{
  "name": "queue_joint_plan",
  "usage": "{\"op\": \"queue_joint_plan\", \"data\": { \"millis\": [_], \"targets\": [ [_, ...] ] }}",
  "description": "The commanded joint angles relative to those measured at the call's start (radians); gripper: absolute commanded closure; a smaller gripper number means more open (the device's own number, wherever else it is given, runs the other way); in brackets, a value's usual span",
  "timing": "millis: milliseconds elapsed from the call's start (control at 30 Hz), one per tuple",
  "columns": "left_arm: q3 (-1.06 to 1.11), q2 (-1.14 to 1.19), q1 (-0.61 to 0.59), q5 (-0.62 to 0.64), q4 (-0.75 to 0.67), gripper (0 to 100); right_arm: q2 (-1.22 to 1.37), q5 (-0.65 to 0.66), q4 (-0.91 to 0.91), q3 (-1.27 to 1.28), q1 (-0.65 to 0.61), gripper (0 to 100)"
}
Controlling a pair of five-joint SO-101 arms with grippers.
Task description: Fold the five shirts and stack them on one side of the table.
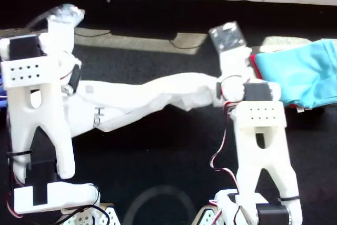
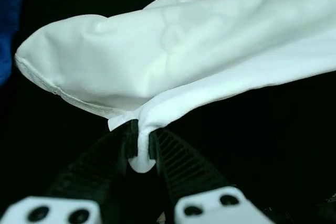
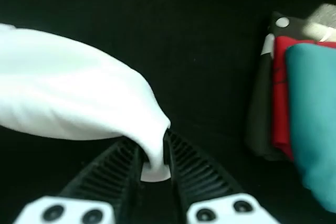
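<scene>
Soft, wrinkled white fabric shirt (image 1: 142,101) hangs stretched as a band over the black table (image 1: 158,156). Ribbed left gripper (image 2: 139,142) is clamped on its hemmed end, and right gripper (image 3: 155,153) pinches the other end. A folded teal shirt (image 1: 310,77) sits atop a red shirt (image 3: 280,98), stacked beside the right arm.

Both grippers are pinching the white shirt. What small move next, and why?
Probably raise both together and spread them apart to let the white shirt hang open: the left gripper and right gripper each pinch an edge, and the cloth between looks bunched, not yet folded.
</scene>
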Motion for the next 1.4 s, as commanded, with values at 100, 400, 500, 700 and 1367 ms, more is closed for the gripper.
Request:
{"op": "queue_joint_plan", "data": {
  "millis": [100,400,500,700,1367],
  "targets": [
    [-0.199,-0.091,0.038,-0.002,0.015,99,-0.073,0.008,0.002,-0.298,0.073,99.3],
    [-0.209,-0.357,0.081,-0.005,0.015,99,-0.074,0.008,0.148,-0.656,0.076,99.3],
    [-0.209,-0.437,0.081,-0.006,0.015,99,-0.074,0.008,0.214,-0.765,0.076,99.3],
    [-0.209,-0.556,0.077,-0.006,0.015,99,-0.074,0.009,0.309,-0.934,0.076,99.3],
    [-0.145,-0.816,0.076,-0.006,-0.104,99,-0.074,0.206,0.493,-1.408,0.079,99.3]
  ]
}}
